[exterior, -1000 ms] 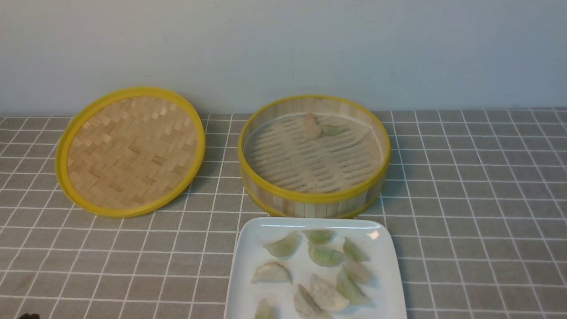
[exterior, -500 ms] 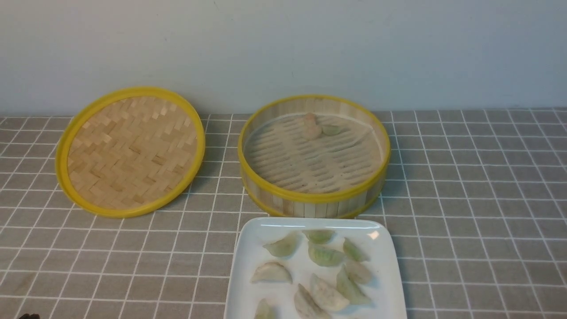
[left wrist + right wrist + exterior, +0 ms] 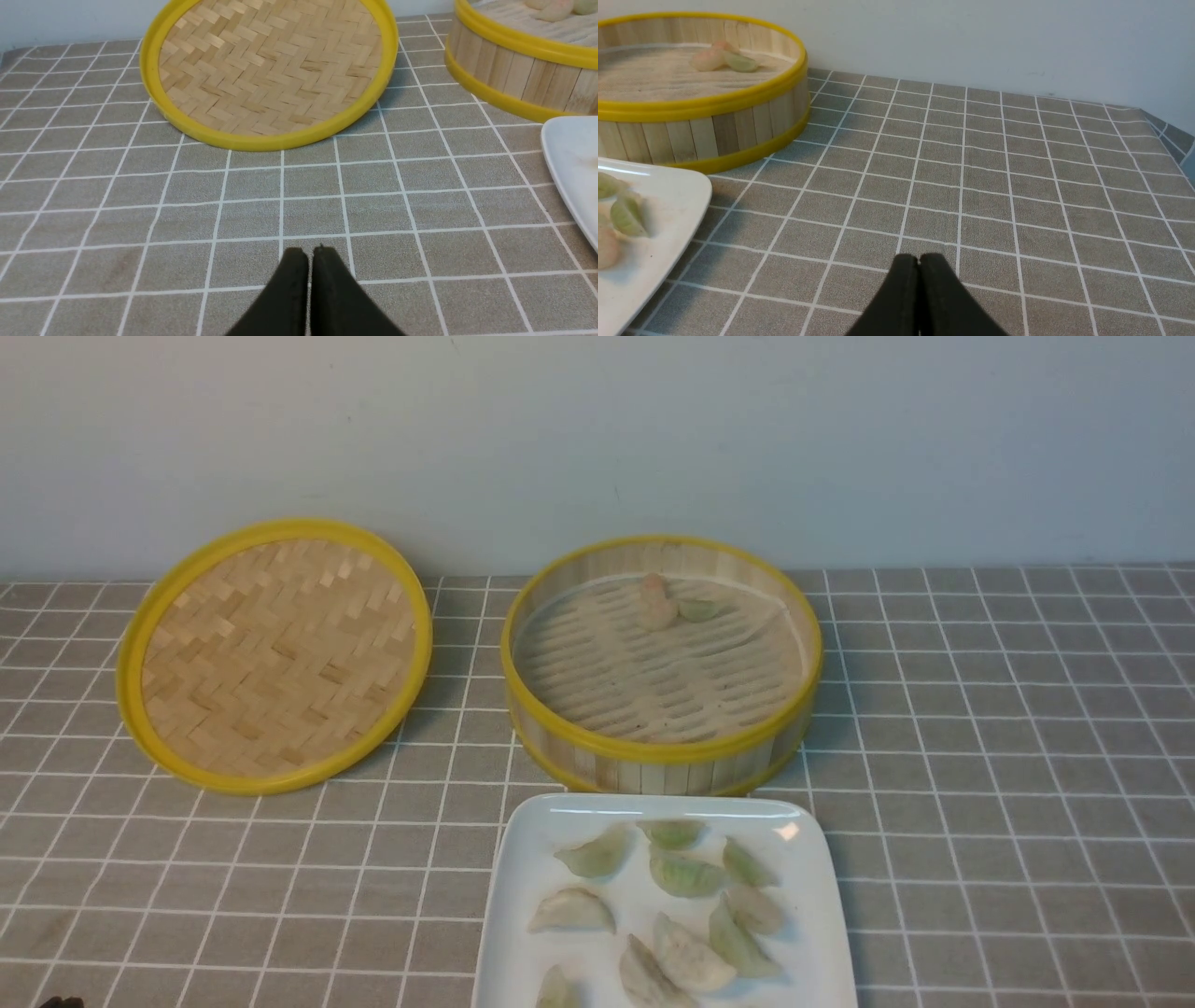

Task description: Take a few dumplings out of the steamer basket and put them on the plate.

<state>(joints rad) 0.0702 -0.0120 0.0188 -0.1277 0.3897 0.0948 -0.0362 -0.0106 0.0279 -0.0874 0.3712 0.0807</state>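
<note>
You are seeing the dumplings (image 3: 686, 875) lying on the plate (image 3: 523, 933), which is sitting just in front of the steamer basket (image 3: 661, 756); 1 green dumpling (image 3: 698, 609) is resting inside it. Left pincer (image 3: 309, 254) and right pincer (image 3: 919, 259) are staying fully closed, gripping nothing, above the table (image 3: 1008, 803).

No readable text, labels, brands or numbers in any of my views. Checked what could carry print: steamer basket (image 3: 661, 758) shows plain bamboo slats and yellow rims, lid (image 3: 274, 653) is bare weave, plate (image 3: 523, 896) is unmarked white, tablecloth (image 3: 980, 756) has only a white grid on grey, wall (image 3: 597, 439) is blank. My own black fingers (image 3: 292, 289) carry no markings either.
</note>
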